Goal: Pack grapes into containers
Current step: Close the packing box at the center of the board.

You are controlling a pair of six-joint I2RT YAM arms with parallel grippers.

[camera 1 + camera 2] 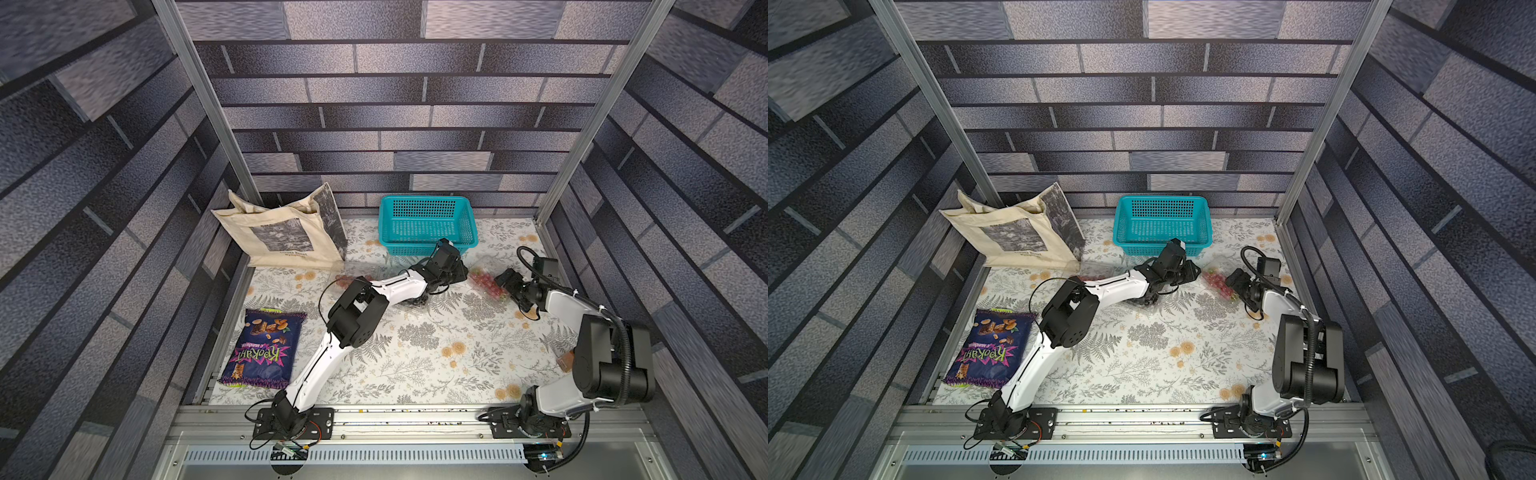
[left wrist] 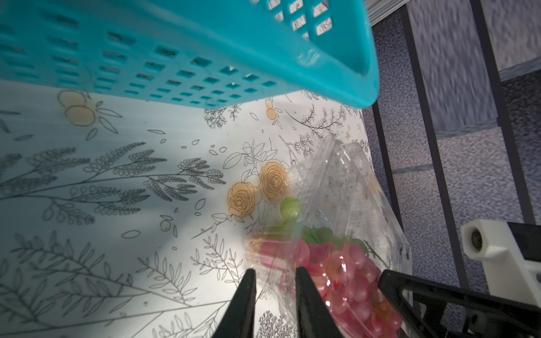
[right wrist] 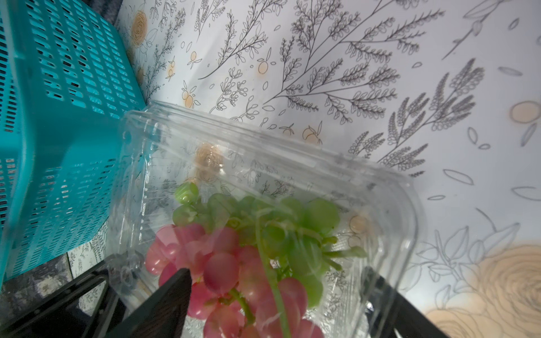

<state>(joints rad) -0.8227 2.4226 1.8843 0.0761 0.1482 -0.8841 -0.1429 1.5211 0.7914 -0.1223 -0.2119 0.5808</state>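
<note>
Pink and green grapes lie in the container toward the table's far right corner, not yet closed; left gripper is nearly together about its rim, hold unclear; right gripper is spread wide at it

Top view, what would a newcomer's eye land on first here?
Probably the teal basket at the far edge of the table, the brightest thing there. Next comes the clear container of red grapes, just in front of the basket and to its right, with the left gripper and right gripper on either side. A purple snack bag lies near the left edge.
</note>
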